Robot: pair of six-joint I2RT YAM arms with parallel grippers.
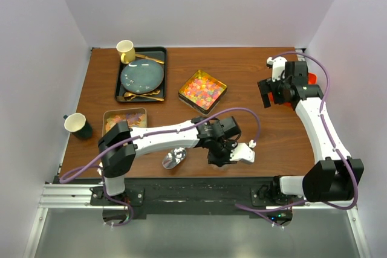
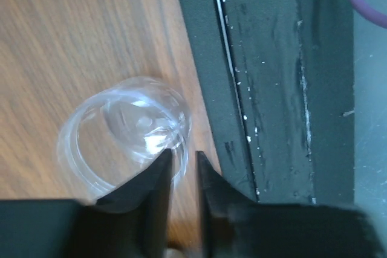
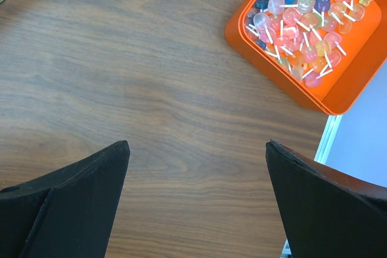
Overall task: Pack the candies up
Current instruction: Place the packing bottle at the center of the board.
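Observation:
Multicolour candies (image 1: 202,90) fill a gold square tin in the middle of the table. More candies (image 1: 124,119) lie in a second tin at the left. Stick candies (image 3: 305,19) fill an orange box (image 3: 357,83), which the right arm mostly hides in the top view. My left gripper (image 1: 217,158) points down near the table's front edge. In the left wrist view its fingers (image 2: 160,173) straddle the wall of a clear plastic cup (image 2: 121,137), one over the cup and one outside, with a narrow gap. The left gripper (image 2: 184,156) hides the cup from above. My right gripper (image 1: 273,96) (image 3: 196,149) is wide open over bare wood.
A metal scoop (image 1: 174,158) lies left of my left gripper. A black tray (image 1: 118,80) at the back left holds a blue plate (image 1: 143,77), a yellow cup (image 1: 125,51) and gold cutlery. A dark mug (image 1: 77,125) stands at the left edge. The black front rail (image 2: 272,89) lies beside the cup.

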